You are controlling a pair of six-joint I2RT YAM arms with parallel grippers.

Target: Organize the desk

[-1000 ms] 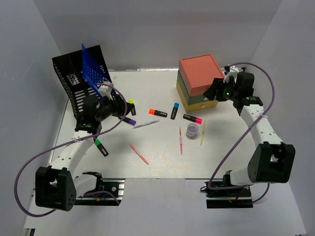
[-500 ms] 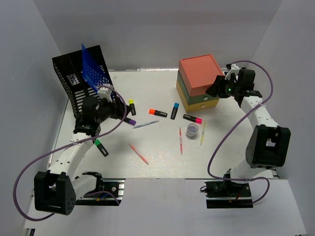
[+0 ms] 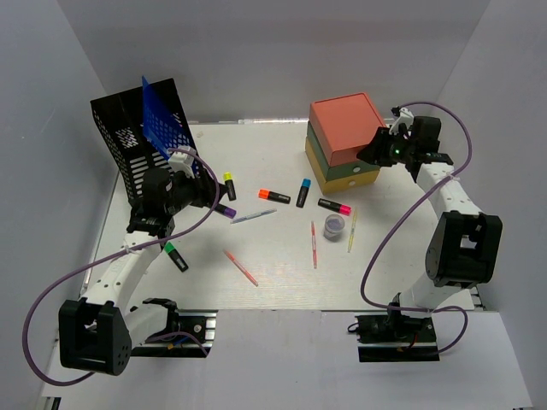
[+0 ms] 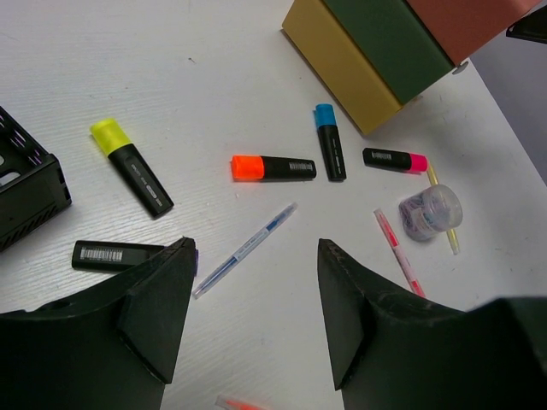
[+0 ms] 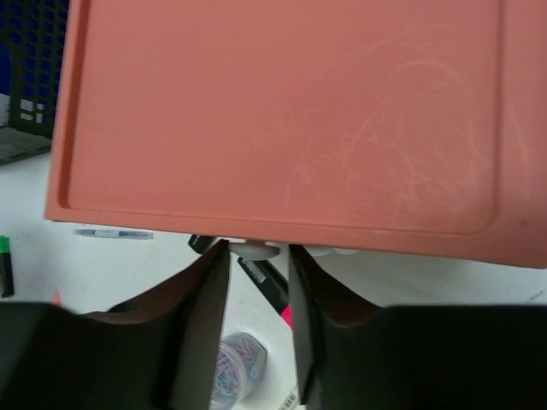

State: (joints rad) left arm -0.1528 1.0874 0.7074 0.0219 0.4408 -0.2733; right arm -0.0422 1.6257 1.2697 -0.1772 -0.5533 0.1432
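The large flat white matte desk (image 3: 282, 162) spreads out ahead of both arm bases and carries everything else; a black mesh file rack (image 3: 120, 145) stands at its far left corner, and a stacked drawer box with orange, green and yellow tiers (image 3: 342, 128) sits at the far right; between them lie a yellow-capped black highlighter (image 4: 130, 166), an orange-capped highlighter (image 4: 273, 167), a blue-capped highlighter (image 4: 328, 152), a pink-capped highlighter (image 4: 393, 160), a thin blue pen (image 4: 244, 249) and a small clear tub of clips (image 4: 430, 212). The left gripper (image 4: 254, 252) hangs above the desk near the rack, its fingers spread wide with nothing between them; the blue pen shows below the gap. The right gripper (image 5: 256, 258) is at the edge of the drawer box, in front of the orange top tier; its fingers stand close on either side of a small white knob (image 5: 252, 248), though whether they actually press it I cannot tell.
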